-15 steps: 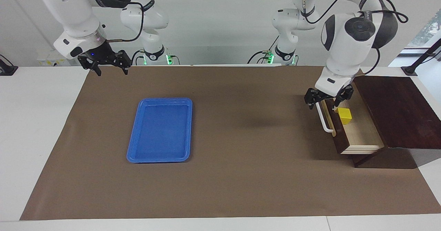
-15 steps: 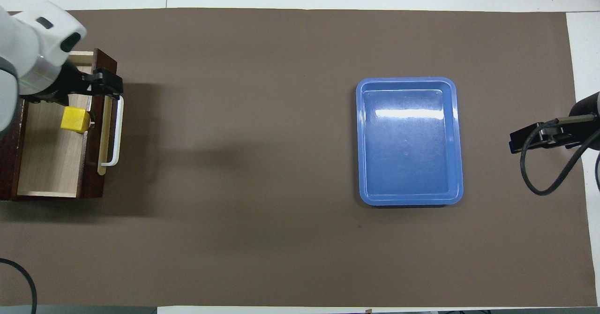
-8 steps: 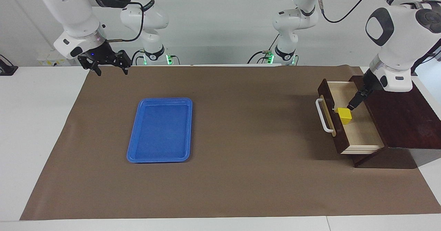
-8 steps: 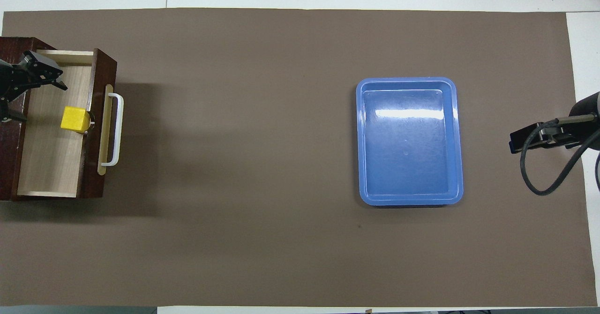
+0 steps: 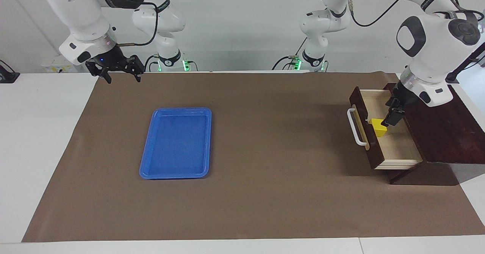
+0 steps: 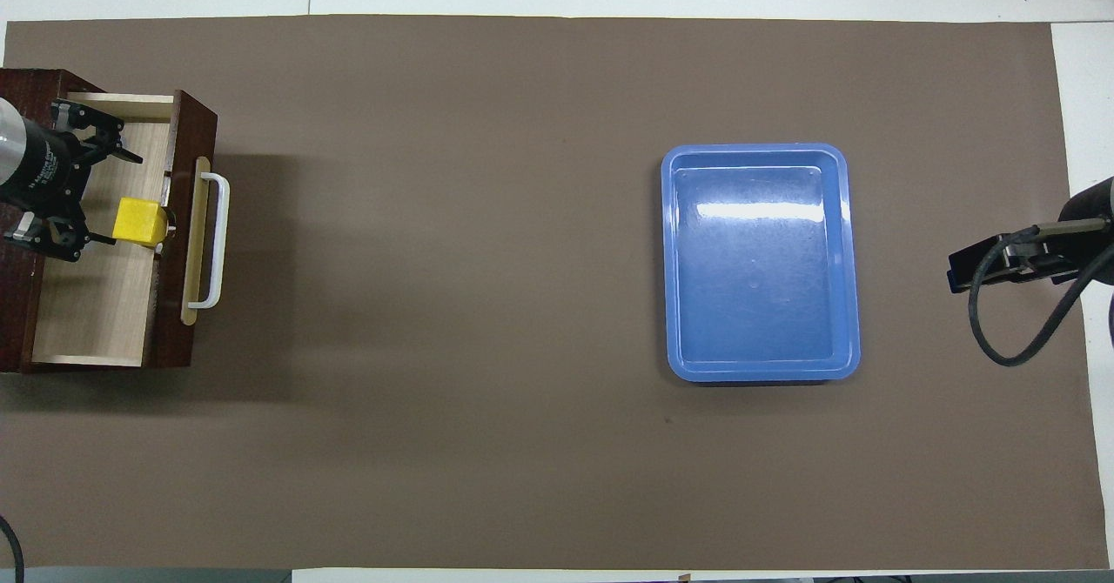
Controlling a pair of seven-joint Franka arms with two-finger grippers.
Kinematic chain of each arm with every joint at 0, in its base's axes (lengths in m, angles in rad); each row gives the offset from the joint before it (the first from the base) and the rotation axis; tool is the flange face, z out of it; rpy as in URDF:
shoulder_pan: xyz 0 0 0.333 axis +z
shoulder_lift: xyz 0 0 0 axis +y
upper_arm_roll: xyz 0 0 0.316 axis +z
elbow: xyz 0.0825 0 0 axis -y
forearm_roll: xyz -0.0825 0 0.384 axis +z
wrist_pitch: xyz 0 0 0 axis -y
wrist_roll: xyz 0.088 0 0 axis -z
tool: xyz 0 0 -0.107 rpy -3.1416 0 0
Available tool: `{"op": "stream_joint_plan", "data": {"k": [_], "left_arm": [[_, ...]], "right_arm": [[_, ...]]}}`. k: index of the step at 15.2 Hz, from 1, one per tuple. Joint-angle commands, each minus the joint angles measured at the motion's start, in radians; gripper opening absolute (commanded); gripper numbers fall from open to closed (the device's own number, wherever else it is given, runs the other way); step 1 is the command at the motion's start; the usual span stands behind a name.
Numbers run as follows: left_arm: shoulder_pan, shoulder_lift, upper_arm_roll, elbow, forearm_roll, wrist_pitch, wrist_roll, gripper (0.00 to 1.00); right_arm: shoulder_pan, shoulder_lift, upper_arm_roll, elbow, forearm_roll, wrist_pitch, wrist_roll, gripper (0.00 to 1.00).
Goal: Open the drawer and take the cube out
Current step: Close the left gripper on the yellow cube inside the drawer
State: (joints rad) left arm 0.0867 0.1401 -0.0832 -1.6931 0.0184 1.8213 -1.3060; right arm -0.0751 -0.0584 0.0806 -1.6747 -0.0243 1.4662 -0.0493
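Drawer (image 5: 394,142) was pulled open, right edge of frame; cube (image 5: 379,127) sat inside against the front panel, not yet gripped. Left gripper (image 6: 74,191) hung over it, fingers spread. Right gripper (image 5: 115,69) waited upper left, released.

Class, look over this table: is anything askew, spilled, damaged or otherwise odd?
Nothing stands out. The dark wooden drawer is pulled open, the small yellow cube sits upright inside by its front panel, and the flat blue plastic tray lies square and empty on the brown mat.
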Motion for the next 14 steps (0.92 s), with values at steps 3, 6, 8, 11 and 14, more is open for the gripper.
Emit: {"op": "stream_joint_plan", "data": {"k": [3, 6, 8, 11, 14], "left_arm": [[0.037, -0.019, 0.002, -0.062, -0.005, 0.056, -0.042, 1.00], [0.065, -0.019, 0.002, -0.094, -0.005, 0.082, 0.008, 1.00], [0.068, -0.017, 0.002, -0.114, -0.003, 0.093, 0.008, 1.00], [0.067, -0.019, 0.002, -0.138, -0.002, 0.099, 0.004, 1.00], [0.067, -0.019, 0.002, -0.155, -0.002, 0.115, 0.001, 1.00]], "right_arm": [[-0.014, -0.018, 0.007, -0.013, -0.003, -0.007, -0.026, 1.00], [-0.015, -0.018, 0.007, -0.013, -0.003, -0.007, -0.024, 1.00], [-0.015, -0.018, 0.007, -0.013, -0.003, -0.001, -0.023, 1.00], [-0.005, -0.018, 0.008, -0.011, -0.003, 0.005, -0.023, 1.00], [-0.005, -0.017, 0.010, -0.010, -0.002, 0.005, -0.026, 1.00]]}}
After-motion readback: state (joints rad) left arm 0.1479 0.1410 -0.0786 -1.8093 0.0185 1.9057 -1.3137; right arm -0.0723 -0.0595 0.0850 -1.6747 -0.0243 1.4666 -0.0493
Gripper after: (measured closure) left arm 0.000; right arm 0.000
